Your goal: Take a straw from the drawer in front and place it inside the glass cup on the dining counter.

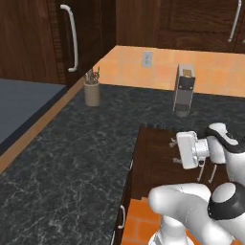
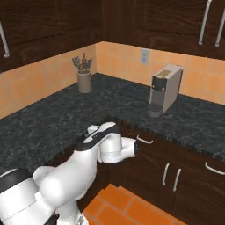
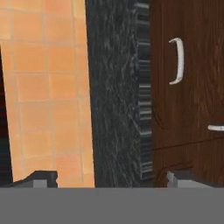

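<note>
Closest in, orange floor tiles (image 2: 115, 203) lie at the foot of the dark wood cabinets. Just above them the tool (image 1: 206, 174) hangs with its fingers (image 1: 201, 172) pointing level toward the cabinet fronts; in the hand view its two tips stand wide apart, released, with nothing between them. Beyond the tool is the drawer (image 2: 154, 147), a dark brown front set directly under the edge of the black speckled desk (image 2: 61, 118), its small curved silver handle (image 3: 177, 61) facing out; the front looks shut and what is inside cannot be seen. Farther back on the desk a grey coffee machine (image 2: 166, 88) stands near the orange tiled wall, and well to its left a beige utensil crock (image 2: 84, 80) holds several tools. A wall outlet (image 1: 147, 58) sits in the tiles behind, below the upper cabinets with long bar handles (image 1: 72, 38).
</note>
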{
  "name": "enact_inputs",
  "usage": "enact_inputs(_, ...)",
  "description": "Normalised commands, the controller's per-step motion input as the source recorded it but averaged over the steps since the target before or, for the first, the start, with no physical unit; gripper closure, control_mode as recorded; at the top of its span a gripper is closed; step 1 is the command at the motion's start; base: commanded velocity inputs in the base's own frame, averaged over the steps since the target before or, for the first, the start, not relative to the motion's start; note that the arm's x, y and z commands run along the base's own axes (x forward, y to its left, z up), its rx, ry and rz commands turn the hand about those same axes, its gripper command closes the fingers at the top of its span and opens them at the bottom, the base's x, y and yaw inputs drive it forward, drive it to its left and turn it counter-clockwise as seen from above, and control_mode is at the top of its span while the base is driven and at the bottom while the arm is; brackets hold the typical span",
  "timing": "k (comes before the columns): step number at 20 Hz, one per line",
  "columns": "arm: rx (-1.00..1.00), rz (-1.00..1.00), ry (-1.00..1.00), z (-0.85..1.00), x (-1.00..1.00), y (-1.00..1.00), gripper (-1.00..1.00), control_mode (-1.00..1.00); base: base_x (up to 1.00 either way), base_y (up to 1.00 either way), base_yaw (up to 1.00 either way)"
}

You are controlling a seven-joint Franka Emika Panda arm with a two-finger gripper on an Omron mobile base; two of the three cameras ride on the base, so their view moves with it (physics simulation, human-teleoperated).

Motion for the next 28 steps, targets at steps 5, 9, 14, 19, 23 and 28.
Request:
enact_inputs(5,0.13,0.27,-0.18,-0.81,0.42,0.14,-1.00,-1.00,0.00,0.00,0.00)
enact_inputs(9,0.07,0.23,-0.19,-0.57,0.57,0.22,-1.00,-1.00,0.00,0.00,0.00)
enact_inputs(14,0.04,0.19,-0.17,-0.43,0.66,0.14,-1.00,-1.00,0.00,0.00,0.00)
enact_inputs(19,0.04,0.14,-0.07,-0.49,0.54,0.14,-1.00,-1.00,0.00,0.00,0.00)
enact_inputs(23,0.08,0.09,-0.01,-0.52,0.34,0.14,-1.00,-1.00,0.00,0.00,0.00)
enact_inputs(28,0.15,0.03,-0.03,-0.20,0.08,0.14,-1.00,-1.00,0.00,0.00,0.00)
